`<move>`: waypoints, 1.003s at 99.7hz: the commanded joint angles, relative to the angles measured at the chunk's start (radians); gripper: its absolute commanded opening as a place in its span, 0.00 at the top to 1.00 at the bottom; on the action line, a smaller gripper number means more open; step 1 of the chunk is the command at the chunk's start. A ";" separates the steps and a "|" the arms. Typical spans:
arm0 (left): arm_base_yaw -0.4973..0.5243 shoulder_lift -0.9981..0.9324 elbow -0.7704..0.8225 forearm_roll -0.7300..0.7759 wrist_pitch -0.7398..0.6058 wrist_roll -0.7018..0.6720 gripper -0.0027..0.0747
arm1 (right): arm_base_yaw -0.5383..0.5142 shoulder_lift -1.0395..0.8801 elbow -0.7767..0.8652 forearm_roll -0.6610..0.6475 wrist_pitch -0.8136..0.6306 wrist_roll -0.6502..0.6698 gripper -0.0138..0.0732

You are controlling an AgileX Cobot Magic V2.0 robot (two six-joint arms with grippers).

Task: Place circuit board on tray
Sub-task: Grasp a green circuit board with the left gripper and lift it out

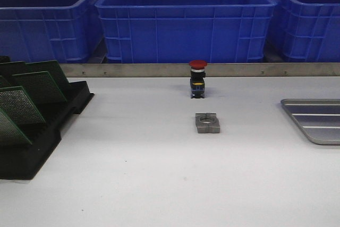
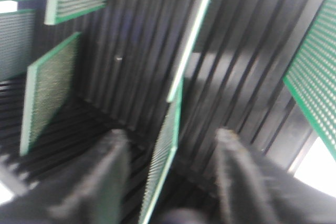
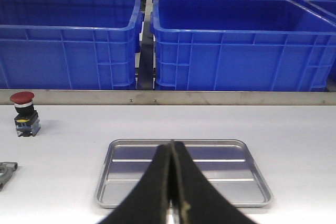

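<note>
Nearest the left wrist camera: left gripper [image 2: 170,174], fingers [image 2: 107,177] apart, straddling a green perforated circuit board [image 2: 168,145] standing on edge in the black slotted rack [image 2: 131,51], not clamped. Right gripper [image 3: 172,182]: fingers pressed together, empty, above the tray [image 3: 184,202]. Beyond the table edge, big blue bins [image 1: 186,22]. Tray silver-grey, shallow-rimmed, round-cornered, ribbed, bare, at the table's right side. Between rack and tray, a red-capped push button [image 1: 197,79] and a small grey metal block [image 1: 207,123]. No readable writing anywhere.
</note>
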 commanded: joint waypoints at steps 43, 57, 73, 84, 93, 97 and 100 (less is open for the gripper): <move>-0.004 -0.088 -0.072 0.017 0.052 -0.004 0.99 | -0.007 -0.023 -0.013 -0.013 -0.082 -0.004 0.91; -0.004 -0.208 -0.072 0.083 0.157 -0.004 0.99 | -0.007 -0.023 -0.013 -0.013 -0.082 -0.004 0.91; -0.017 -0.339 -0.072 0.053 0.207 -0.004 0.99 | -0.007 -0.023 -0.013 -0.013 -0.082 -0.004 0.91; -0.041 -0.426 -0.072 -0.007 0.211 -0.004 0.99 | -0.007 -0.023 -0.013 -0.013 -0.082 -0.004 0.91; -0.070 -0.470 -0.072 -0.113 0.251 -0.004 0.99 | -0.007 -0.023 -0.013 -0.013 -0.082 -0.004 0.91; -0.089 -0.478 -0.072 -0.155 0.275 -0.004 0.99 | -0.007 -0.023 -0.013 -0.013 -0.082 -0.004 0.91; -0.107 -0.478 -0.072 -0.199 0.291 -0.004 0.99 | -0.007 -0.023 -0.013 -0.013 -0.082 -0.004 0.91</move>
